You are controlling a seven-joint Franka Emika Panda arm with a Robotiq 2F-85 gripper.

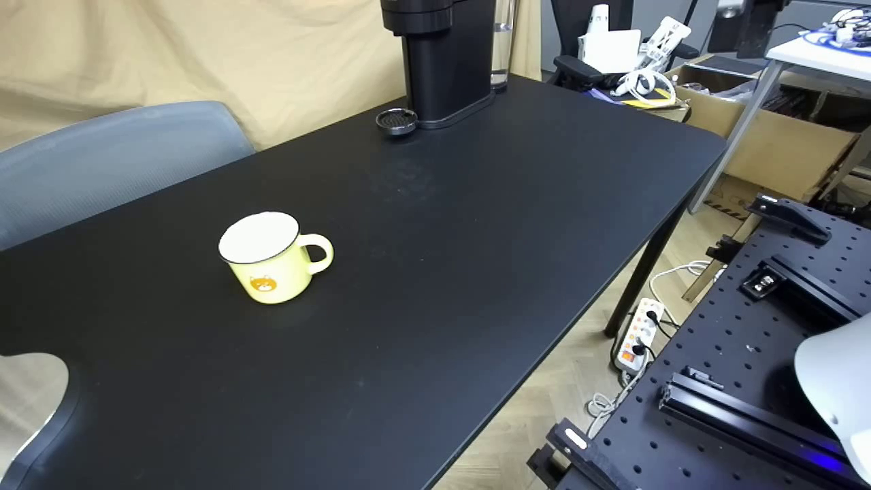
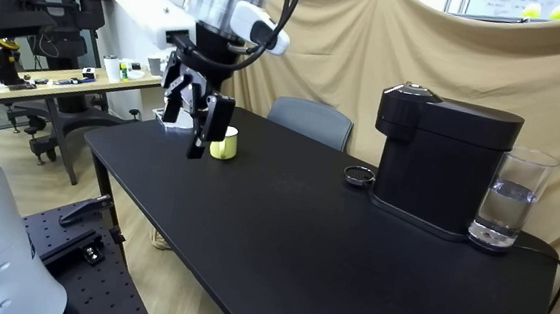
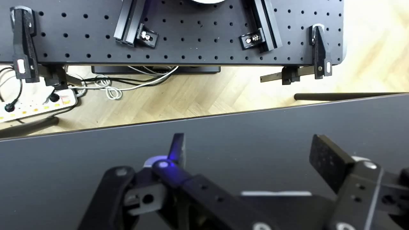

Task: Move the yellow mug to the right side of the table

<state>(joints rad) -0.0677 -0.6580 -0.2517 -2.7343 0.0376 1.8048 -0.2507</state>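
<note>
The yellow mug [image 1: 275,275] stands upright on the black table [image 1: 463,272], its handle toward the coffee machine side in that exterior view. A small orange animal mark is on its side. It also shows in an exterior view [image 2: 226,147], partly behind my gripper [image 2: 186,128], on the table [image 2: 331,260]. My gripper hangs in the air above the table, apart from the mug. In the wrist view my gripper [image 3: 249,142] is open, with nothing between its fingers and the bare table [image 3: 96,150] beneath. The mug is out of the wrist view.
A black coffee machine [image 2: 424,168] with a round drip tray [image 2: 359,176] and a glass water tank [image 2: 508,204] stands on the table. A chair [image 1: 122,156] is behind. A pegboard base [image 3: 198,38] lies across a floor gap. A pale, shiny-edged thing [image 1: 27,401] lies at the table's near end.
</note>
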